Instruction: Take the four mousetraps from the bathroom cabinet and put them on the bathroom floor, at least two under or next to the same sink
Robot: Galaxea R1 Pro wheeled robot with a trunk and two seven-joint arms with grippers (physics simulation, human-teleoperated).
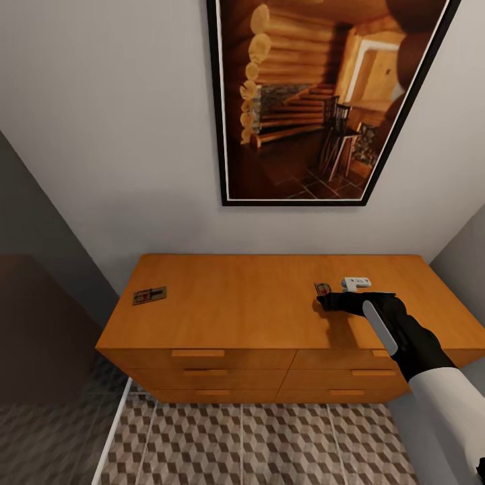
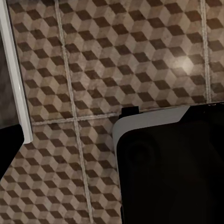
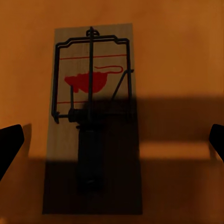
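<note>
right pincer [image 1: 322, 301] apart over mousetrap [image 3: 91, 116] | on cabinet [image 1: 256, 303] | left pincer: cannot tell

No words, numbers or brand names can be read. The only printed sign is a red mouse figure between thin red lines on the board of the mousetrap [image 3: 92, 116], which lies on top of the cabinet [image 1: 236, 303].

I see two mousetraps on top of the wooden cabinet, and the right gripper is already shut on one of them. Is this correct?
Not fully. In the right wrist view the right gripper is open: its fingertips stand wide apart on both sides of the mousetrap without touching it. The second trap does lie on the cabinet, as the head view shows.
</note>
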